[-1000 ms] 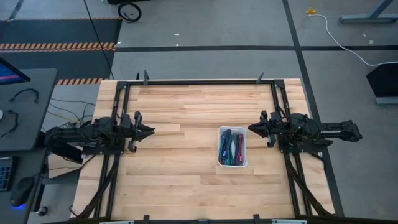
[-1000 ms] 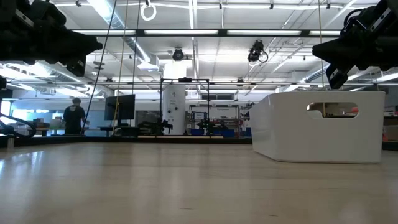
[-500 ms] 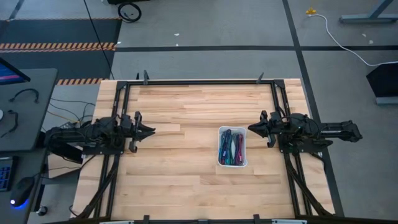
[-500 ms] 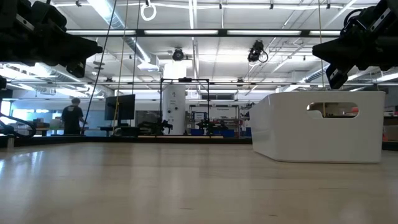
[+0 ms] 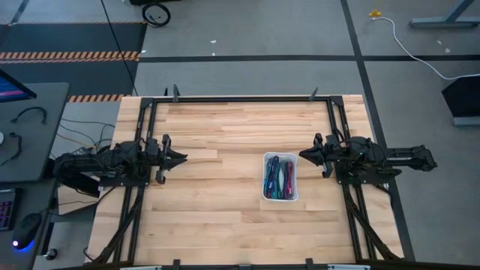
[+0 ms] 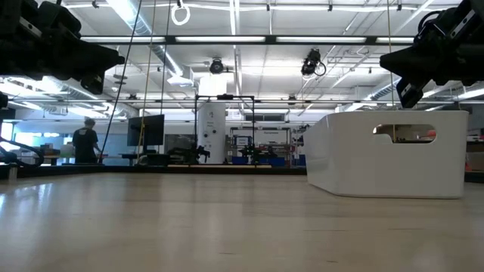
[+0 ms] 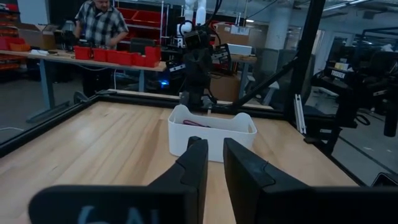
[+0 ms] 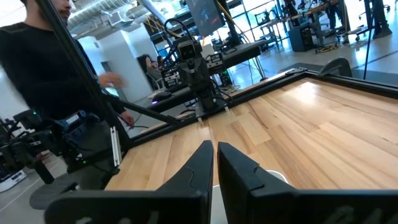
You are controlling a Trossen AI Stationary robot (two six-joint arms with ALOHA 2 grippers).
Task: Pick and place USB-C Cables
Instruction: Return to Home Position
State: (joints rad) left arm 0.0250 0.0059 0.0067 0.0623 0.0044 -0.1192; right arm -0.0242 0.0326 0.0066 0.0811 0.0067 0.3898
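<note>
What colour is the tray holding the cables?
White. The tray shows best in the low view, side on.

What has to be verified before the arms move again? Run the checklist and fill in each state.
1. USB-C cables all inside the white bin: ok, none shows on the table.
2. Bin upright and flat on the table: ok.
3. Left hand empty: ok, fingers slightly open on nothing, at the table's left side.
4. Right hand empty and off the bin: ok, shut, raised beside one corner of the bin, not touching it.
5. Person clear of the arms: cannot tell; one stands by the table frame in the right wrist view.
</note>
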